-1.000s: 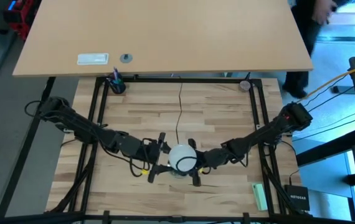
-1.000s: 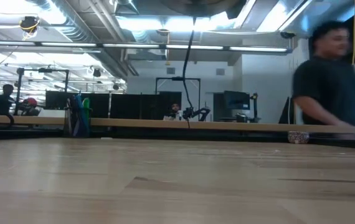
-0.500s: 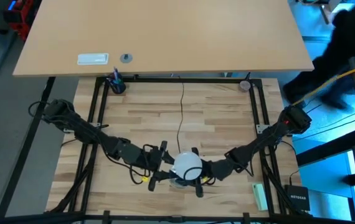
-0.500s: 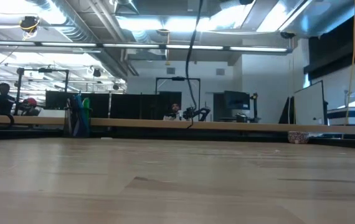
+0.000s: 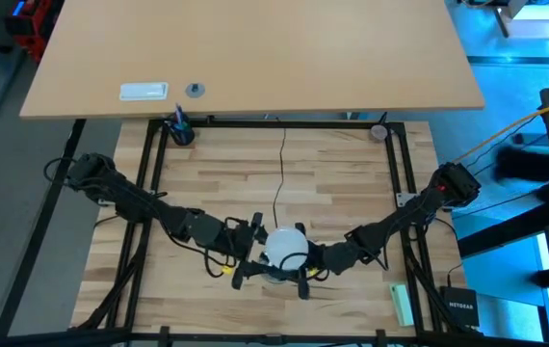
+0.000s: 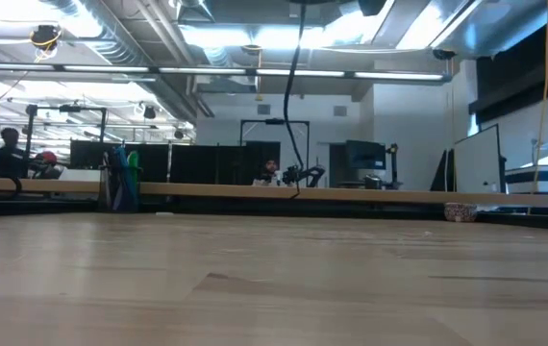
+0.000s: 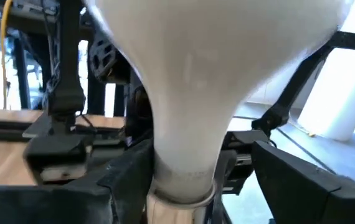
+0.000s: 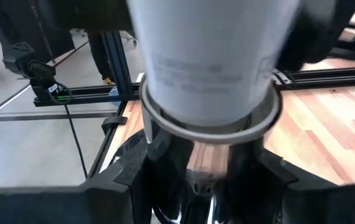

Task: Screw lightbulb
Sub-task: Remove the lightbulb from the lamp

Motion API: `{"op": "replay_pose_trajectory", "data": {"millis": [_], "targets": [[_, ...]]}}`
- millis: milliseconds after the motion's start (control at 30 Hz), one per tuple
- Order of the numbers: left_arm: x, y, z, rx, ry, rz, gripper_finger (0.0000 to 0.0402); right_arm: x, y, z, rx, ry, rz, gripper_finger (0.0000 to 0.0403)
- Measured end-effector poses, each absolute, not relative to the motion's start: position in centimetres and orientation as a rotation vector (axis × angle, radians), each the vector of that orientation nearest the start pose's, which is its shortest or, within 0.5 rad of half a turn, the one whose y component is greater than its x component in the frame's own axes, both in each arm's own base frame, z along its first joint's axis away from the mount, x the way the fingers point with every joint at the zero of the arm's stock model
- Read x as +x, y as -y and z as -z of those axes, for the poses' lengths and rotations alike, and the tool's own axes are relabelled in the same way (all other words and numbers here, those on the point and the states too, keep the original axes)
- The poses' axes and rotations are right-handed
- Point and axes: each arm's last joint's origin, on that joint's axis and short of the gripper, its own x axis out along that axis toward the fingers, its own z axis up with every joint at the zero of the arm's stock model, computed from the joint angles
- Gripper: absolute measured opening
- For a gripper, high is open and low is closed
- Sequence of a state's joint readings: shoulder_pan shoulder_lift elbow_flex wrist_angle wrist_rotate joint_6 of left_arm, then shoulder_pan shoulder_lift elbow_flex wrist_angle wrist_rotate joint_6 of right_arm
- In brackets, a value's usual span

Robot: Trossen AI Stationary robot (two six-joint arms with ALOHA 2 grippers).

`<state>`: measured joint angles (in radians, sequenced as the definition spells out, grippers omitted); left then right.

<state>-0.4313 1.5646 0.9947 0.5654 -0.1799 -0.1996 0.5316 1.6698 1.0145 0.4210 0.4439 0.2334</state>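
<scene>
Both arms are sitting slightly nearer the front edge of the worktop [image 5: 352, 173] than a second ago, and the person at the far right is gone. Left fingers [image 7: 127, 180] are flanking the neck of the lightbulb [image 5: 284, 247], seemingly loosening to re-grip between turns. Right fingers [image 8: 134, 174], narrow, are clamping the socket [image 8: 212, 127] beneath it. Beyond them its black cord [image 5: 279, 164] is trailing away, so threading looks underway.

One readable text: "NETGEAR" in white letters on the black box [image 5: 459, 310] at the frame's lower right, high view.
</scene>
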Motion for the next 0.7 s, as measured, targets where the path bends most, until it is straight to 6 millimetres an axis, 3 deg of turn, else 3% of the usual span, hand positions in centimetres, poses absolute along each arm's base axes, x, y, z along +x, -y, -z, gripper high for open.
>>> {"op": "replay_pose_trajectory", "data": {"millis": [200, 433, 600, 700], "targets": [[32.3, 14.2, -28.5, -0.083, -0.021, 0.246, 0.0252, 32.8, -16.9, -24.2, 0.133, -0.224, -0.075, 0.0179], [32.6, 13.6, -28.8, 0.013, 0.029, 0.184, 0.0195, 33.3, -16.2, -24.4, 0.152, -0.239, -0.089, 0.0179], [32.6, 13.3, -28.7, 0.061, 0.014, 0.075, 0.0144, 33.7, -15.3, -24.6, 0.062, -0.292, 0.1, 0.0179], [32.5, 13.0, -28.8, 0.058, 0.016, -0.071, 0.0141, 33.8, -14.9, -25.1, 0.017, -0.294, 0.26, 0.0179]]}}
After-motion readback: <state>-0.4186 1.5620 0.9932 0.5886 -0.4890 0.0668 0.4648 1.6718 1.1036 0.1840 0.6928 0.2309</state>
